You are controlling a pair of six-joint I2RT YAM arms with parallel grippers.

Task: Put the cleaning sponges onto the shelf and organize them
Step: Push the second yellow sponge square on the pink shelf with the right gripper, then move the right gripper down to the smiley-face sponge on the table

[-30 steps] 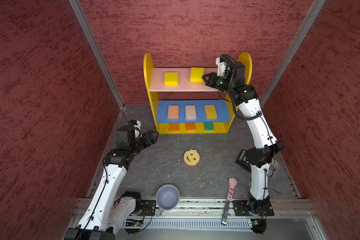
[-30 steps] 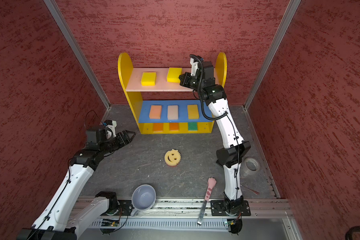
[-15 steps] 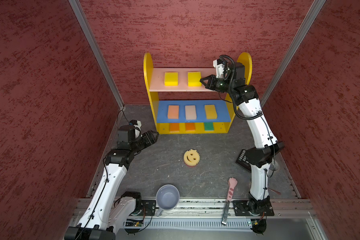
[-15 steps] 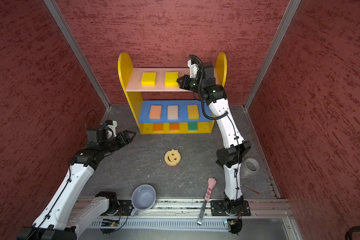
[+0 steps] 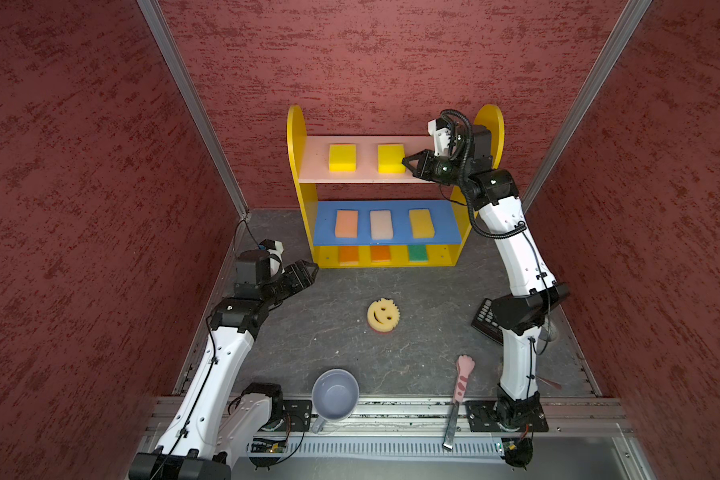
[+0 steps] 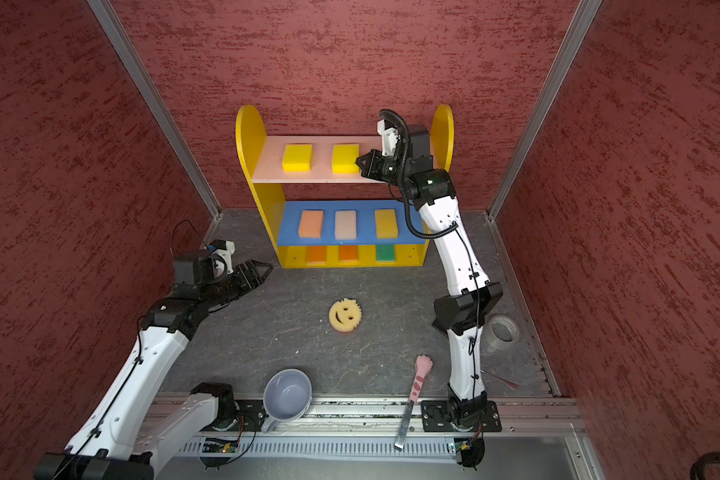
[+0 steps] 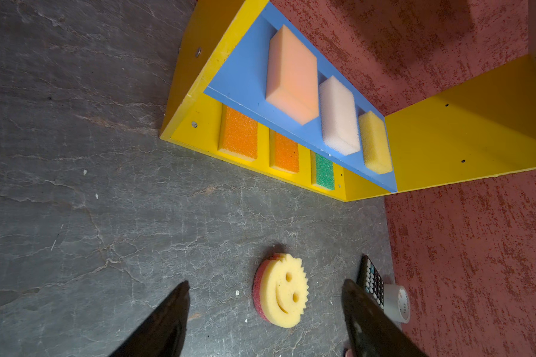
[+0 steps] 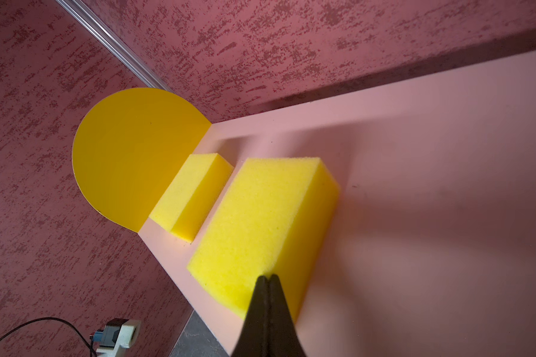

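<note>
The shelf [image 5: 296, 137] stands against the back wall. Two yellow cleaning sponges [image 5: 342, 157] [image 5: 390, 158] lie on its pink top board. My right gripper [image 5: 406, 160] is shut and empty, its tips [image 8: 267, 277] touching the right edge of the nearer yellow sponge [image 8: 260, 222]. A peach [image 5: 346, 223], a pale pink [image 5: 380, 224] and a yellow sponge [image 5: 421, 223] sit on the blue board. Two orange and a green sponge [image 5: 417, 252] are on the bottom. The round smiley sponge [image 5: 383, 315] lies on the floor. My left gripper [image 5: 312, 268] hovers open left of the shelf, facing that smiley sponge [image 7: 283, 292].
A grey-blue mug [image 5: 335, 395] and a pink cat-paw tool [image 5: 463, 376] lie near the front rail. A calculator [image 5: 485, 320] and a tape roll [image 6: 501, 332] sit by the right arm's elbow. Red walls close in on three sides.
The right gripper, shut, nudged the right yellow sponge from a tilted spot to lie square beside the other one. The left arm stayed almost still.
</note>
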